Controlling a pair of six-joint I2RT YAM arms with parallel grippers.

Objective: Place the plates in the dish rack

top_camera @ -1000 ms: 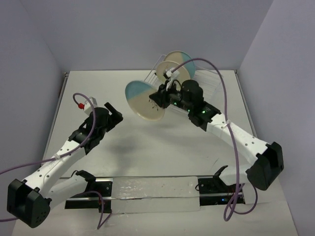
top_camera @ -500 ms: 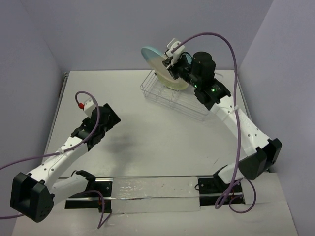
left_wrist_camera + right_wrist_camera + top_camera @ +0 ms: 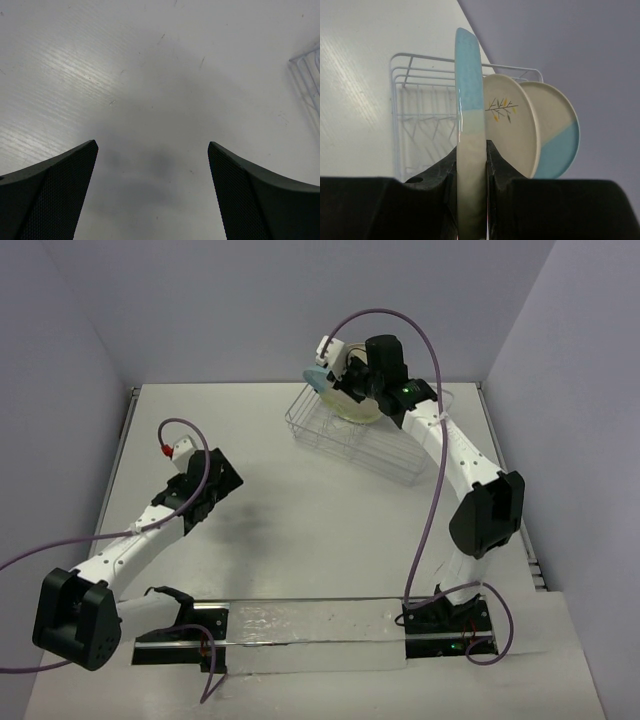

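Plate (image 3: 469, 125) edge-on in right jaws

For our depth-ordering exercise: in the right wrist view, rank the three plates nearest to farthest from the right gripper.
1. Held plate, edge-on between the jaws.
2. Sprig plate, just right of it.
3. Blue-cornered plate, farthest right.

Table (image 3: 300, 540): white, matte; fine streaks and small scuffs show in left wrist view. Dish rack (image 3: 345, 438) stands directly on it, far right, askew to table edges, thin white wire, base flat on surface. Near edge: shiny clear strip (image 3: 315, 632) lies along it, black left base bracket (image 3: 172, 638) and right base bracket (image 3: 445, 625) at its ends. Soft grey shadow left of centre.
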